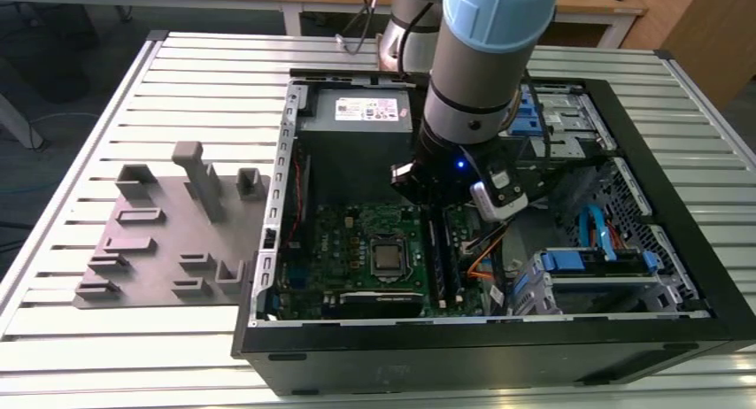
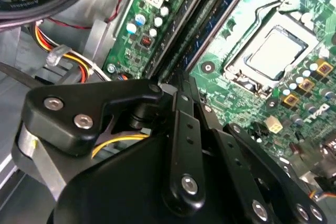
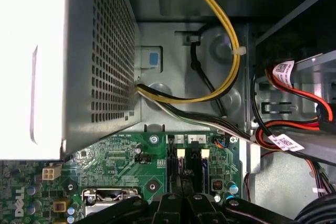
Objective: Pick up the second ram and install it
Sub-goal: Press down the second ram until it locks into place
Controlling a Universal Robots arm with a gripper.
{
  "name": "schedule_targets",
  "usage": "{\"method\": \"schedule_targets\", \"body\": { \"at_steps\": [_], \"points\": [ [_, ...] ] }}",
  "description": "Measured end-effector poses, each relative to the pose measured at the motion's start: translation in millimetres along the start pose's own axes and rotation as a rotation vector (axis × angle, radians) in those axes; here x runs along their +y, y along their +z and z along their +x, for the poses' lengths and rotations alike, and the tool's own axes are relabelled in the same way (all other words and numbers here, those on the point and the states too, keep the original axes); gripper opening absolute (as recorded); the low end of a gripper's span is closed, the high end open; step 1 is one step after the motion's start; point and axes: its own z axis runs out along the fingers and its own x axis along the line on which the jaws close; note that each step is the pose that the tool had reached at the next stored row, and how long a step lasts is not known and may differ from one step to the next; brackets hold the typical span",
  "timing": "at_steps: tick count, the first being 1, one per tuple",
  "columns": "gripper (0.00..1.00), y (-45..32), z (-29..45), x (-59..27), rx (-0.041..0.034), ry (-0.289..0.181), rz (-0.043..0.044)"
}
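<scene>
Exterior view: arm reaches down into the open PC case (image 1: 614,338). gripper (image 1: 455,201) hangs low over the motherboard (image 1: 343,241), at 12 o'clock of the memory slots. Two narrow dark strips stand side by side at 3 o'clock of the CPU socket (image 1: 388,257). The second ram (image 1: 454,258) looks to be the one farther from the socket, seated lengthwise in its slot. Grey fixture plate (image 1: 165,236) sits on the table at 9 o'clock of the case.

Second wrist view: fingers (image 2: 185,98) are drawn together to one tip at the near end of the slots. Can't tell if they pinch anything.

First wrist view: fingers (image 3: 169,203) close together just above the slots (image 3: 190,158). Power supply (image 3: 100,51) and yellow cable (image 3: 226,30) are beyond.
</scene>
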Motion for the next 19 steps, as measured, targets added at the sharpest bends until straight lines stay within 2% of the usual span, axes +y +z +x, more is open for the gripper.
{"method": "schedule_targets", "body": {
  "at_steps": [3,5,11,16,17,19],
  "points": [
    [0.07,-5.6,-0.1,0.7,-0.0009,0.0,-0.0012],
    [0.07,-8.9,0.0,0.3,-0.0003,0.0,0.0018],
    [0.07,-9.8,0.8,-13.9,-0.0006,0.0,0.0242],
    [0.07,-9.6,1.1,-26.6,-0.0013,0.0,0.055],
    [0.07,-9.3,1.0,-31.5,-0.0016,0.0,0.0692],
    [0.07,-9.0,0.9,-36.7,-0.0018,0.0,0.0805]
  ]
}}
